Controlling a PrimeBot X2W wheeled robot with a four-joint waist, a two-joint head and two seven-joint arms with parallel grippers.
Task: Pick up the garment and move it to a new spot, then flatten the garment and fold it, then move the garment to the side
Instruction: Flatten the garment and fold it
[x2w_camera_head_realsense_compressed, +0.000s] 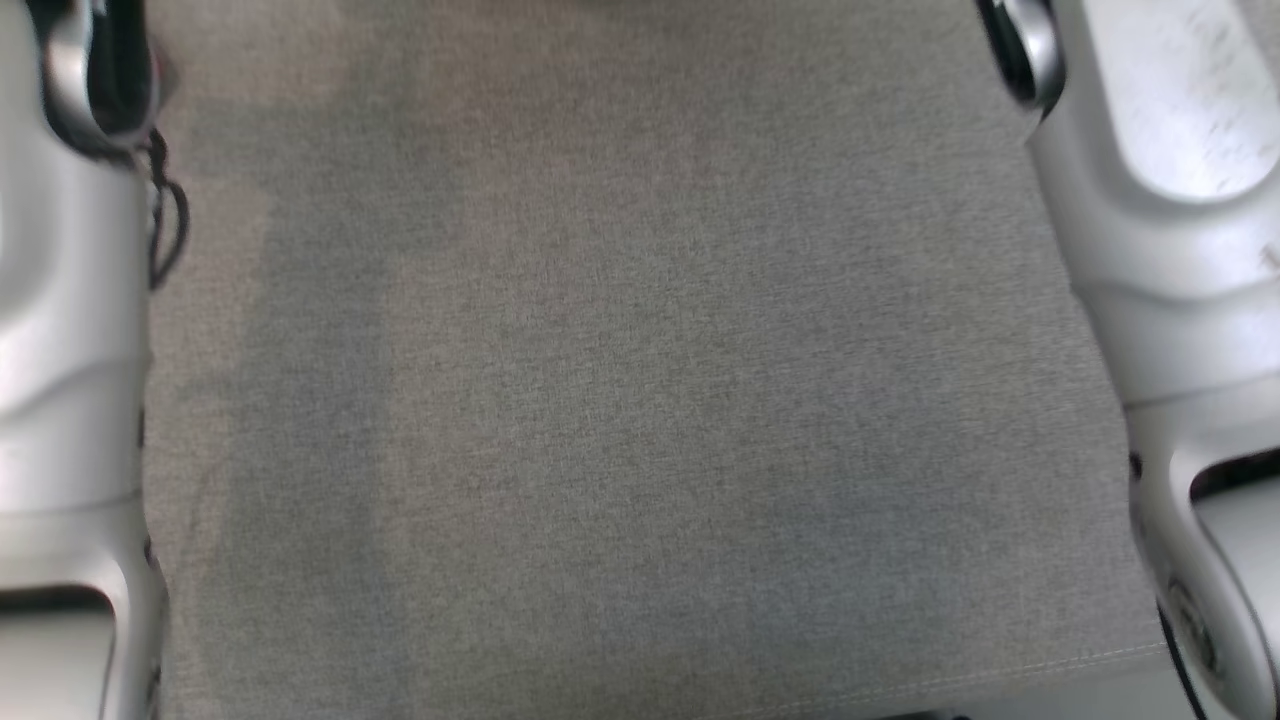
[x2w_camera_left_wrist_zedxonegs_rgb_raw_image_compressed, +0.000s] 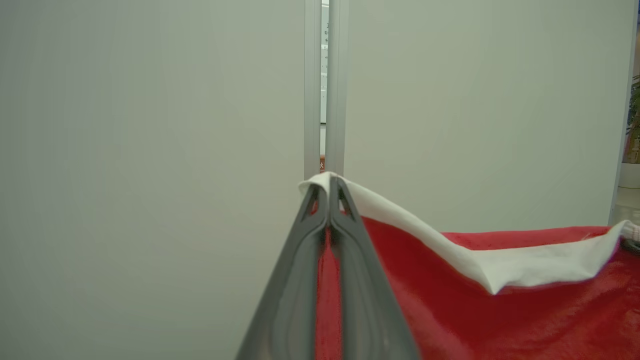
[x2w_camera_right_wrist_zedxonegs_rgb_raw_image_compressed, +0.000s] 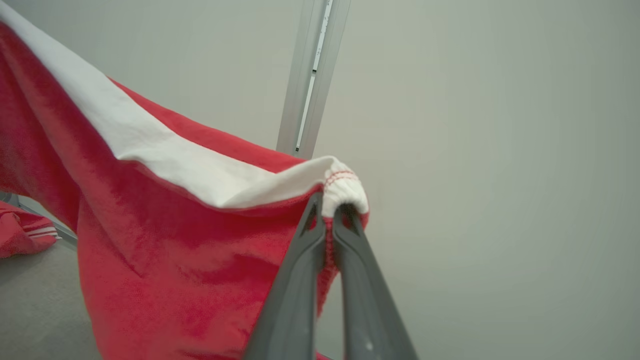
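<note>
The garment (x2w_camera_left_wrist_zedxonegs_rgb_raw_image_compressed: 500, 315) is red fleece with a white band along its top edge, and it hangs stretched in the air between my two grippers. In the left wrist view my left gripper (x2w_camera_left_wrist_zedxonegs_rgb_raw_image_compressed: 327, 187) is shut on one white corner of it. The right gripper (x2w_camera_right_wrist_zedxonegs_rgb_raw_image_compressed: 330, 207) is shut on the other end of the garment (x2w_camera_right_wrist_zedxonegs_rgb_raw_image_compressed: 165, 240), pinching the gathered white hem with red stitching. A lower part of the red cloth (x2w_camera_right_wrist_zedxonegs_rgb_raw_image_compressed: 22, 232) rests on the grey surface. In the head view both pale forearms (x2w_camera_head_realsense_compressed: 70, 350) (x2w_camera_head_realsense_compressed: 1190, 250) frame the sides.
A grey fabric-covered table (x2w_camera_head_realsense_compressed: 640, 400) lies below, with its front seam at the lower right. Pale wall panels (x2w_camera_left_wrist_zedxonegs_rgb_raw_image_compressed: 150, 150) with a metal post (x2w_camera_left_wrist_zedxonegs_rgb_raw_image_compressed: 325, 85) between them stand behind the garment.
</note>
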